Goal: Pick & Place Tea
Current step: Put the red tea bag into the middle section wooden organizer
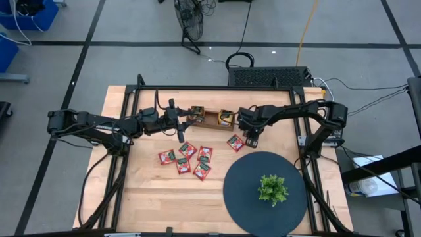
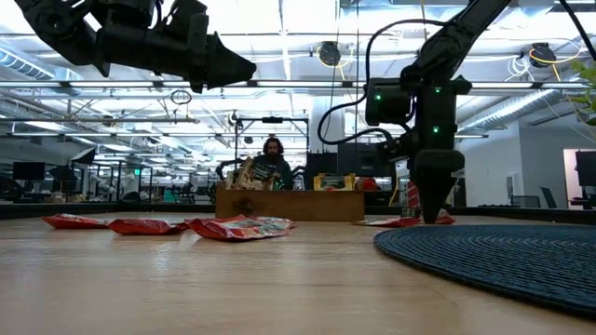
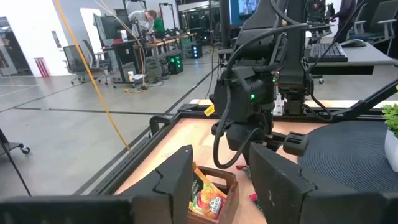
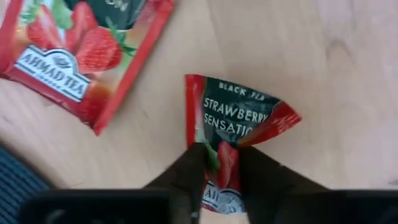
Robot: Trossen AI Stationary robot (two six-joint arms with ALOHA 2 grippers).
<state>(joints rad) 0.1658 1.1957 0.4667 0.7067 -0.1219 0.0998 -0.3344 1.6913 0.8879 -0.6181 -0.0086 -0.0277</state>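
Red strawberry-printed tea sachet [image 4: 239, 134] with a dark green panel sits pinched in the black right claw [image 4: 225, 168]; the tabletop [image 1: 151, 197] beneath is pale wood, the round mat [image 1: 243, 191] beside it dark blue-grey.

Glossy foil tea sachets [image 1: 185, 158] on smooth pale wooden table [image 1: 151, 197].

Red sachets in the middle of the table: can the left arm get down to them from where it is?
Probably yes. The left gripper is up by the wooden box, higher than the loose red sachets and off to one side, with nothing between; the right gripper is off by the mat, pinching another sachet.
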